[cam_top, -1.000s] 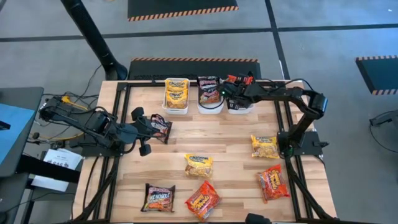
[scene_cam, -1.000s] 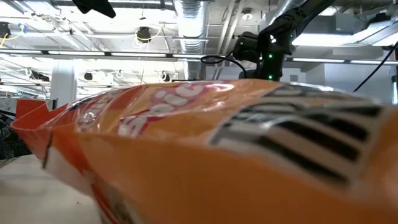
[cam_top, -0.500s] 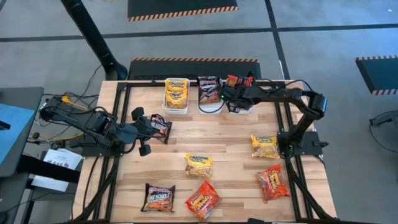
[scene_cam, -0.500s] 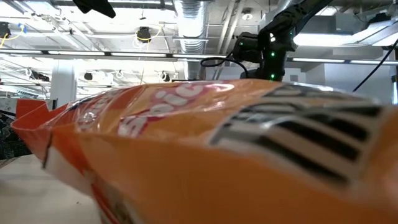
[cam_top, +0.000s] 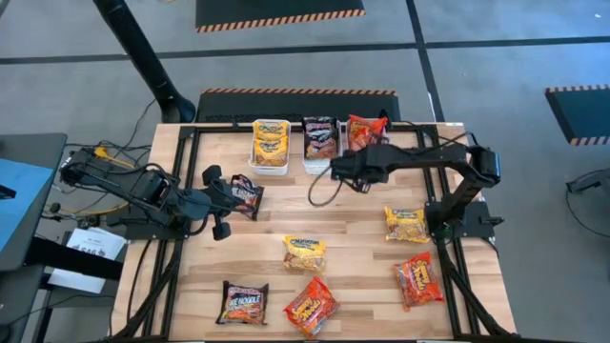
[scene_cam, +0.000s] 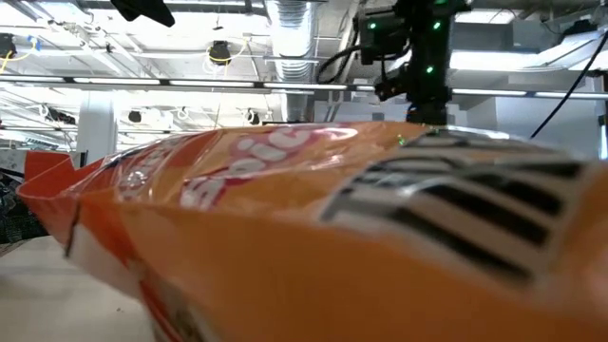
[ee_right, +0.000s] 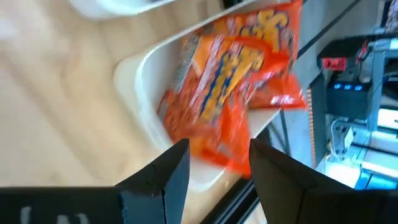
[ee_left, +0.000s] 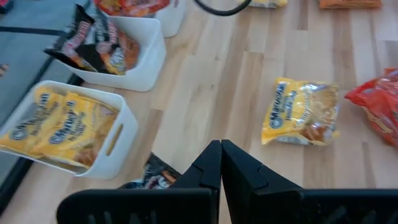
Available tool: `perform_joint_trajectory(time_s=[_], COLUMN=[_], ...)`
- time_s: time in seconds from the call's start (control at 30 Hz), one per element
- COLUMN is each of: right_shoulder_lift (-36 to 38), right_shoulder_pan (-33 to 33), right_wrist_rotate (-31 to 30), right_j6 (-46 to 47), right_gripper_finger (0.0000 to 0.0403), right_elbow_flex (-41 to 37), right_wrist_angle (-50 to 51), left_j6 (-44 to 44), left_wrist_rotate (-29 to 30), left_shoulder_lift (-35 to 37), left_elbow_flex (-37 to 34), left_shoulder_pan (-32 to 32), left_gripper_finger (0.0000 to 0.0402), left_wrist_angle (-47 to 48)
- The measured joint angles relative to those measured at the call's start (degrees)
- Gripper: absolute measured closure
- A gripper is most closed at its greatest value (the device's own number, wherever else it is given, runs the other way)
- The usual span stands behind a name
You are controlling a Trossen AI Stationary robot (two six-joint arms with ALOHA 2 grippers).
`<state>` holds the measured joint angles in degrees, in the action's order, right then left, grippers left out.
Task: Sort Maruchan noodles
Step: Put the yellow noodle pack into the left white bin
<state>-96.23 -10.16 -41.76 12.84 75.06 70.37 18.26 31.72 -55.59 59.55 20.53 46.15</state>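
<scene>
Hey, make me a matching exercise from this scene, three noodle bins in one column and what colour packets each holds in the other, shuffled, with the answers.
Column one:
1. left white plastic bin
2. middle white plastic bin
3. right white plastic bin

Column two:
A. red crinkly packet
B. yellow crinkly packets
C. dark brown-black crinkly packet

Pairs: 1-B, 2-C, 3-A

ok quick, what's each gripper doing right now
Left gripper: shut, empty, above the dark noodle packet, at the table's left side.
Right gripper: open, empty, just clear of the bin with the red packet.
</scene>
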Motion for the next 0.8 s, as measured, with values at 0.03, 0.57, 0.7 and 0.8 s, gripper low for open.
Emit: perform_joint_trajectory(time_s=[0.03,0.57,0.7,0.8], right_shoulder_lift=[0.01,3.41,9.93,16.56], right_shoulder_pan=[1.11,18.13,20.15,21.46], right_wrist_rotate=[1.60,14.60,15.26,16.03], right_j6=[2.57,24.14,29.92,34.65], right_gripper_finger=[0.0214,0.0214,0.0214,0.0214], right_elbow_flex=[0.21,-1.76,-4.29,-6.67], right_wrist_angle=[2.54,19.97,19.67,19.48], left_j6=[0.11,1.49,1.72,2.45], left_wrist_rotate=[-0.80,-2.90,-2.89,-2.90], left_shoulder_lift=[0.00,0.00,0.00,0.00], left_elbow_flex=[0.01,0.00,0.00,0.00], left_shoulder_pan=[0.00,0.04,0.04,0.02], left_gripper_finger=[0.0401,0.0402,0.0401,0.0401], left_wrist_angle=[0.02,0.04,0.12,0.50])
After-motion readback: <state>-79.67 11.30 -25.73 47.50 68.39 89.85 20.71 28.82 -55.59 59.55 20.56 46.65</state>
